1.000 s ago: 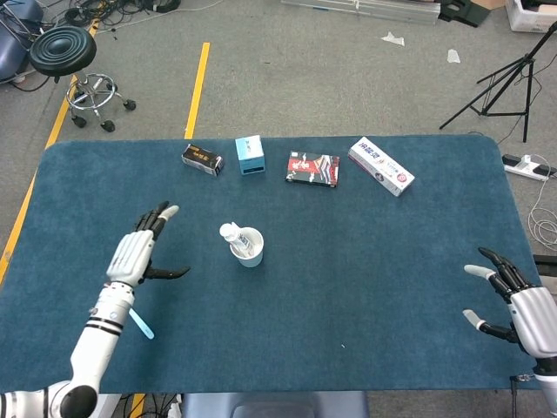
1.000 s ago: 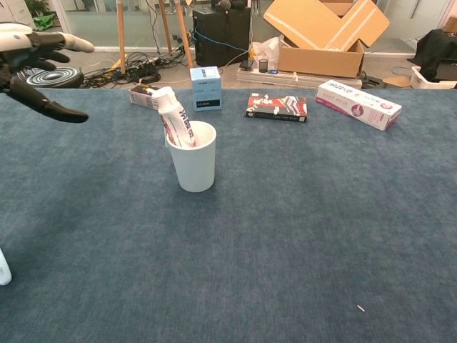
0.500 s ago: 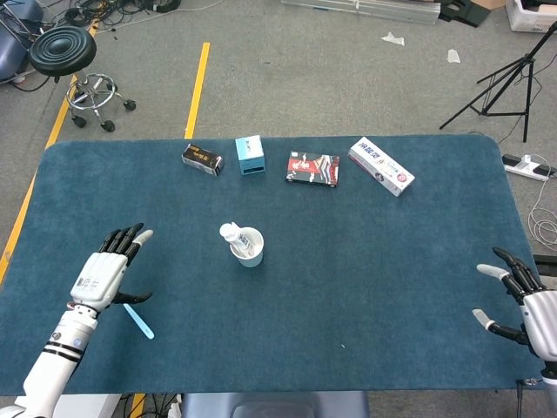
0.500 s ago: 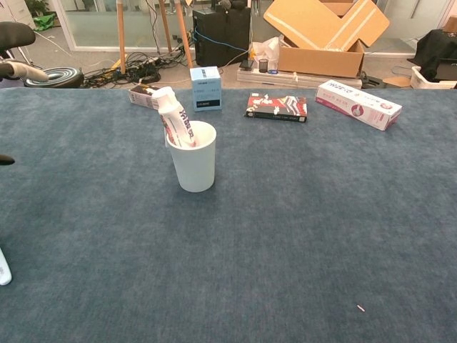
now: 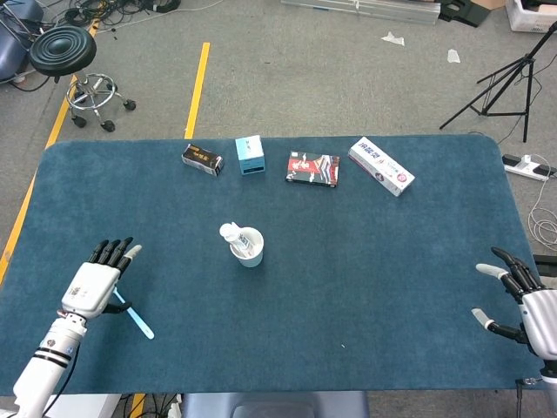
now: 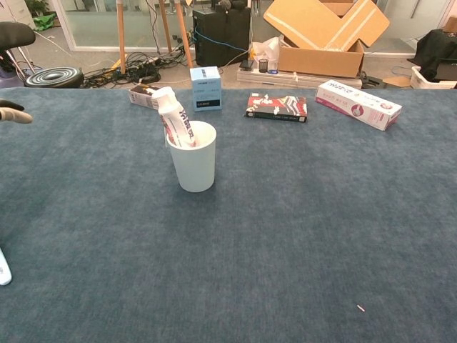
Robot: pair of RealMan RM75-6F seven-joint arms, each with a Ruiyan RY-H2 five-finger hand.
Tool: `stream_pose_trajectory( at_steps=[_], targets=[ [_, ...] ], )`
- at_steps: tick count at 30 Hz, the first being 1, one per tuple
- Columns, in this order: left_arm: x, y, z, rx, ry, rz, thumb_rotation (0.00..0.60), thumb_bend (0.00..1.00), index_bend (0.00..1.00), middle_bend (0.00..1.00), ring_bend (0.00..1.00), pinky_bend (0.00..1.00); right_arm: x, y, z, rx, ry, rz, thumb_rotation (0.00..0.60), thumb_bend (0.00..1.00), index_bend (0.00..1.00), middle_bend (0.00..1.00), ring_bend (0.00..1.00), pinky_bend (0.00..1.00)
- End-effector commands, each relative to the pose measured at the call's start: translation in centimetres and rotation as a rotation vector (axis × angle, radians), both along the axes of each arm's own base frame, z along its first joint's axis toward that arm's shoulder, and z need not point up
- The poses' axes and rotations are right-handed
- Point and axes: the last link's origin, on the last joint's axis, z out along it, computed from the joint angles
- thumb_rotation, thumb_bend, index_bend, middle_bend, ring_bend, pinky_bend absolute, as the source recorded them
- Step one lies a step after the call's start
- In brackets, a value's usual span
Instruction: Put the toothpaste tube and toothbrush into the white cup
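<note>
The left hand (image 5: 90,283) is now sitting low at the near left side of the table (image 5: 392,261); a moment ago it was up higher and closer to the cup, so it has been pulling back and coming down; its fingers are spread wide and it is holding nothing; the toothbrush (image 5: 135,318) is lying flat on the cloth just beside it, partly under the hand, so the hand looks like it is getting ready to pick it up; the right hand (image 5: 522,300) is waiting at the near right edge, also spread wide and holding nothing; it has hardly moved.

Further in, the white cup (image 6: 194,166) is standing up straight near the middle; the toothpaste tube (image 6: 173,117) is already leaning inside it, poking out of the top; so one half of the job looks done, and the toothbrush is the half still waiting; at the far side some small boxes (image 5: 380,165) are lying in a row.
</note>
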Motion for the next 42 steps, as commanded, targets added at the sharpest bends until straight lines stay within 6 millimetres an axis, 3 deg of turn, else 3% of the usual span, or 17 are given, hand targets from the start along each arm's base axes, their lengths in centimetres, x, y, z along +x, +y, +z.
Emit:
stream_pose_trajectory(
  at_steps=[1, 9, 22, 42],
  targets=[
    [-1.0, -0.6, -0.1, -0.033, 0.043, -0.031, 0.6, 0.0, 0.0, 0.0, 0.0, 0.0, 0.0, 0.0, 0.0, 0.001, 0.001, -0.001, 0.6, 0.12, 0.3, 0.14, 0.16, 0.5],
    [-2.7, -1.1, -0.7, -0.098, 0.153, -0.09, 0.6, 0.0, 0.0, 0.0, 0.0, 0.0, 0.0, -0.1, -0.2, 0.007, 0.007, -0.002, 0.6, 0.12, 0.3, 0.14, 0.16, 0.5],
    [-4.8, -1.2, -3.2, -0.149, 0.247, -0.129, 0.6, 0.0, 0.0, 0.0, 0.0, 0.0, 0.0, -0.1, -0.1, 0.007, 0.006, -0.002, 0.6, 0.12, 0.3, 0.14, 0.16, 0.5],
    [-4.8, -1.2, -5.2, -0.192, 0.227, -0.126, 0.6, 0.0, 0.0, 0.0, 0.0, 0.0, 0.1, -0.2, -0.3, 0.012, 0.008, -0.004, 0.6, 0.12, 0.3, 0.14, 0.16, 0.5]
  ],
)
